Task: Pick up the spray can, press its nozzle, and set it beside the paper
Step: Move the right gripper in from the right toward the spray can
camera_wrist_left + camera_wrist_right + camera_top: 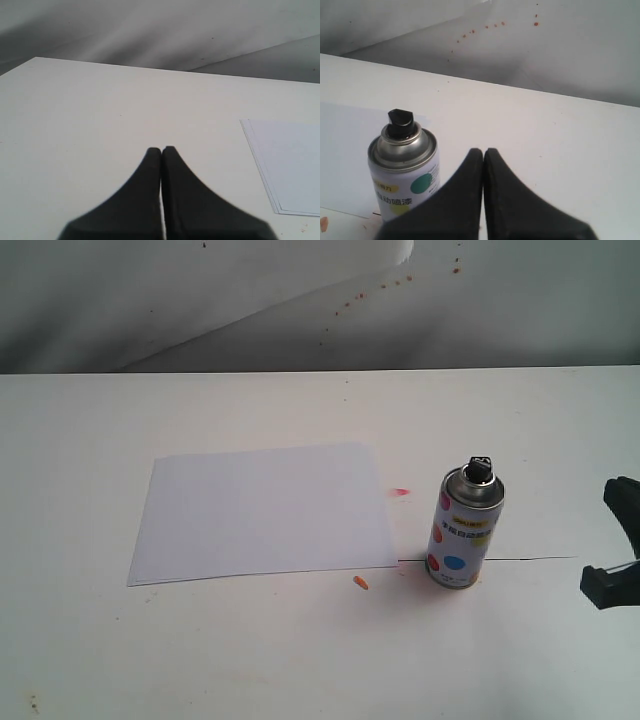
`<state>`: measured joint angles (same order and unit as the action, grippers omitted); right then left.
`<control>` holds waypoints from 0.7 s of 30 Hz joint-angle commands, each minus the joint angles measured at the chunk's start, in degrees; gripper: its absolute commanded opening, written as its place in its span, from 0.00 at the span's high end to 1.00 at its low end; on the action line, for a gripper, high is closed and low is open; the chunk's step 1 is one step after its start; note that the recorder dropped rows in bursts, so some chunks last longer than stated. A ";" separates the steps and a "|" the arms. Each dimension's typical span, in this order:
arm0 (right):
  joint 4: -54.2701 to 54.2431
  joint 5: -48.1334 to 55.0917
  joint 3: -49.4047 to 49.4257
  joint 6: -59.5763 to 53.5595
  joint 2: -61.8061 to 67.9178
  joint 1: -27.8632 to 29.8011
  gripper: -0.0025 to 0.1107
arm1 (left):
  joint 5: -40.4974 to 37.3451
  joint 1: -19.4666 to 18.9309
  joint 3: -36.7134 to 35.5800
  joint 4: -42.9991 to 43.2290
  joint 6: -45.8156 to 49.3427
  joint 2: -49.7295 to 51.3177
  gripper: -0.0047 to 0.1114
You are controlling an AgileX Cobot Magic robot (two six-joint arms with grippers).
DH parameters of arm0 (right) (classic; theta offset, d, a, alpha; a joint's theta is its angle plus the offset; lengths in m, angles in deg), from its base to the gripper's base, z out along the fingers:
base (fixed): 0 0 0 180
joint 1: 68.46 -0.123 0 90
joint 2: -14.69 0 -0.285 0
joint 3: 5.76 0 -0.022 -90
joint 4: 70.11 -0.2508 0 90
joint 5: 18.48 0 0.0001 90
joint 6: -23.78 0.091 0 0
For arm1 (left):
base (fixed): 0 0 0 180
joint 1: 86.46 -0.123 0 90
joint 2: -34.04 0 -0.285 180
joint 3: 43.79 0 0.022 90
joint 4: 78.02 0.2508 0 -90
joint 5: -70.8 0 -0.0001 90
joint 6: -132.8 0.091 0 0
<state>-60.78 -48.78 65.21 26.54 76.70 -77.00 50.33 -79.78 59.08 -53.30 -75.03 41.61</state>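
While the spray can [402, 172] stands upright near our right pincer [483, 150], that one and our left pincer [161, 148] are closed tight — empty.

White tabletop with paper, can and paint marks

On the flat white tabletop [200, 660] lies a plain white rectangular sheet of paper [262, 510]. A small white aerosol spray can with coloured dots [465, 530] stands upright just beside the sheet's right edge. A small red smear [401, 493] and an orange smear [361, 583] mark the surface near that edge.
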 commanded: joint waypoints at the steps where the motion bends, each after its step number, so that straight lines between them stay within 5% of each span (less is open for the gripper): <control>1: 0.48 -0.04 0.39 0.28 0.05 -0.06 0.98 | 0.06 0.23 -0.09 -0.19 -0.43 0.22 0.96; 15: -5.55 -1.50 4.81 -0.82 0.05 -0.06 0.98 | 0.06 0.23 -0.09 -0.19 -0.43 0.22 0.96; 21: -5.55 7.14 5.19 -0.82 0.05 -0.06 0.98 | 0.06 0.23 -0.09 -0.19 -0.43 0.22 0.96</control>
<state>-65.72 -44.80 69.96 26.36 76.70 -77.00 50.33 -79.78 59.08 -53.30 -75.03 41.61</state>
